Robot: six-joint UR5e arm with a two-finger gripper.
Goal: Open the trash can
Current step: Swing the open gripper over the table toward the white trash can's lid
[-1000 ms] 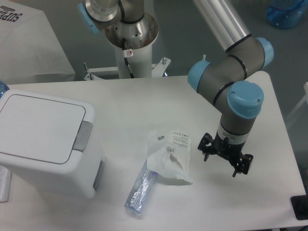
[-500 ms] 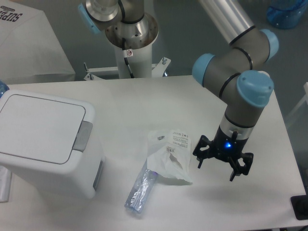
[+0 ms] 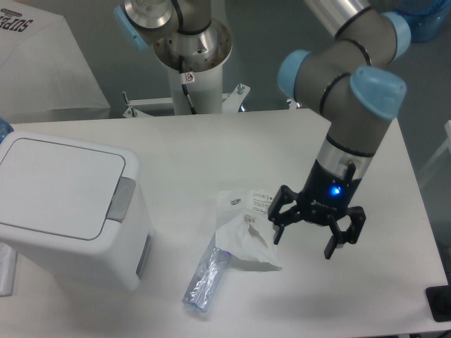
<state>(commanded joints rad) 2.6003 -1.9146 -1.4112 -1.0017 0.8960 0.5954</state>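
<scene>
White tabletop (image 3: 211, 148) fills most of your view, with grey floor behind it and the arm's pedestal base (image 3: 192, 63) standing at the far edge. Your gripper (image 3: 304, 238) hangs over the right half of the table, pointing down, its two black fingers (image 3: 277, 227) spread apart with nothing between them; a blue light glows on the wrist just above.

Just to the gripper's left, as you see it on screen, lies a white plastic bag (image 3: 246, 229) with printed labels, crumpled and flat on the table. The nearer finger sits at the bag's right edge in this view, but it hovers well above it. Further left and toward the near edge from the gripper, a clear plastic bottle (image 3: 206, 276) lies on its side, one end tucked under the bag.

Well apart from the gripper, at the far left of the table, stands the trash can (image 3: 70, 211). Its flat white lid (image 3: 60, 186) lies closed, flush with the rim, and the grey push-latch (image 3: 121, 199) sits on the side of the lid that faces the gripper. Nothing touches the can.

Beyond the table, at the upper left, you can see a white cloth-covered surface (image 3: 42, 63) with dark lettering.
</scene>
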